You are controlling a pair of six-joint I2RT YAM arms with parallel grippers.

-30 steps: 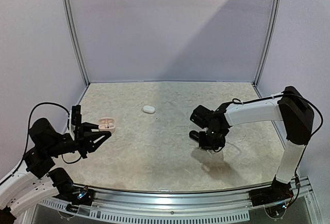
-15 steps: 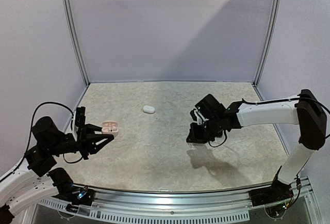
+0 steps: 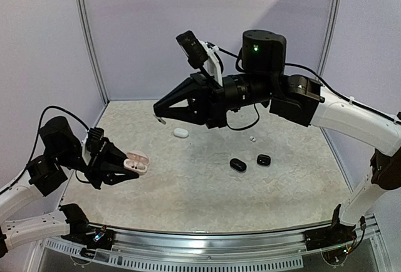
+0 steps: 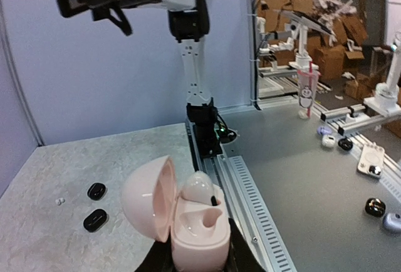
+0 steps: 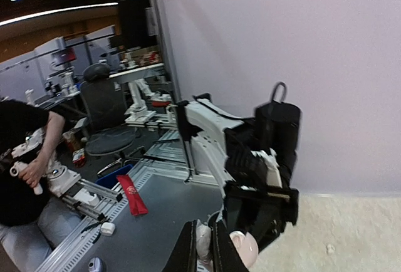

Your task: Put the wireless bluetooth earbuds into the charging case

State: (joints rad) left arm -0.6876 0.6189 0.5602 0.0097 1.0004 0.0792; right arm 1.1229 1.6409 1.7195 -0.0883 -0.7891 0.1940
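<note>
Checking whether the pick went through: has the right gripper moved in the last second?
Yes. The right gripper has risen off the table and swung left, now past the white case, which it was right of.

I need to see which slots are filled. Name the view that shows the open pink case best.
Left wrist view: the case fills the foreground, lid open, one earbud seated, the other slot empty. The top view shows it small in the left hand; the right wrist view shows only a pale blur low down.

Pink case (image 4: 195, 237) open in L hand (image 4: 197, 262) w/ 1 earbud (image 4: 199, 187) seated; 2nd earbud (image 5: 202, 240) in R hand (image 5: 203, 231).
</note>
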